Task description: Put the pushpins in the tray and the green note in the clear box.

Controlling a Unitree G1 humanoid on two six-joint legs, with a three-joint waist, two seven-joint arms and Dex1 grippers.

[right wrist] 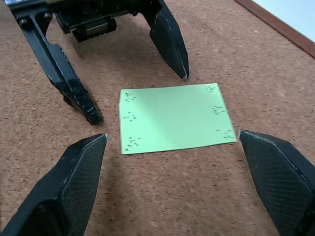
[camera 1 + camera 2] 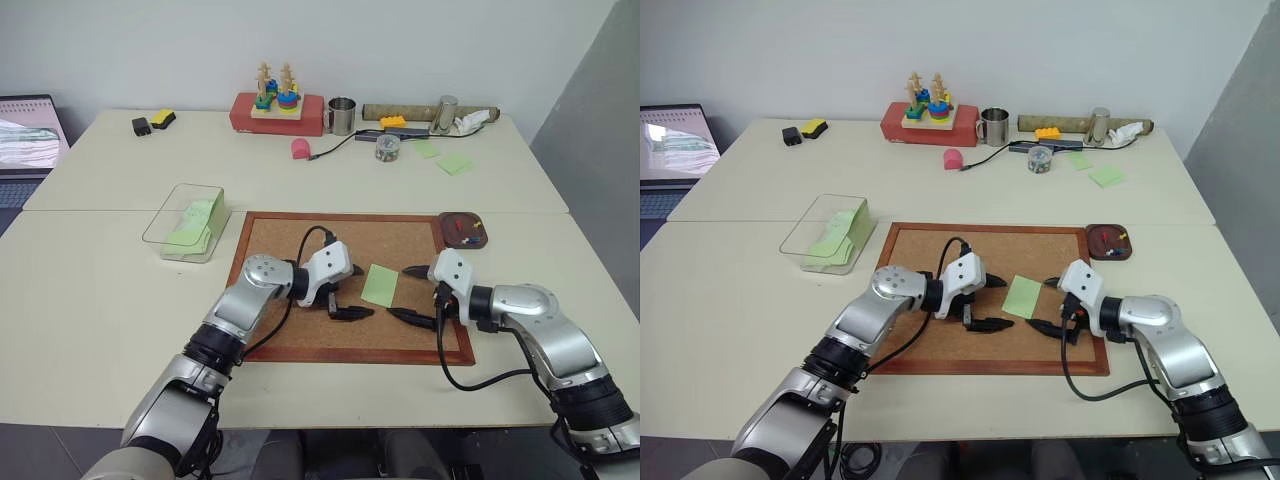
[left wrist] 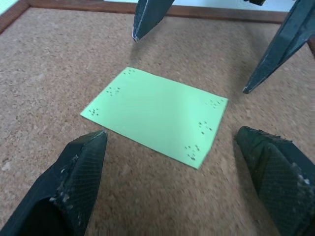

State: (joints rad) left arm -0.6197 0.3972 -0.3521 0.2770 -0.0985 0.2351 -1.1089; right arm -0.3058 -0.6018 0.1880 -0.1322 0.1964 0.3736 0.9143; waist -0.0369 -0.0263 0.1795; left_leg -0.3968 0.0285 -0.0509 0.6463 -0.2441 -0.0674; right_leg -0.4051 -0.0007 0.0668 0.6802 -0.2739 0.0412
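Observation:
The green note (image 2: 380, 285) lies flat on the corkboard (image 2: 290, 240), with pinholes at its corners. My left gripper (image 2: 356, 292) is open just to the left of it, and my right gripper (image 2: 411, 294) is open just to the right. Both point inward at the note, and nothing is held by either. In the left wrist view the note (image 3: 155, 115) lies ahead between my own fingers. In the right wrist view the note (image 1: 174, 118) shows likewise. The dark brown tray (image 2: 445, 226) sits at the board's far right corner with pushpins (image 2: 468, 235) in it. The clear box (image 2: 160, 228), left of the board, holds green notes.
At the back of the table are a red box with a stacking toy (image 2: 277, 108), a metal mug (image 2: 341, 116), a jar (image 2: 387, 147), loose green notes (image 2: 455, 163), a pink object (image 2: 300, 149) and a cable. A laptop (image 2: 28, 135) sits at the far left.

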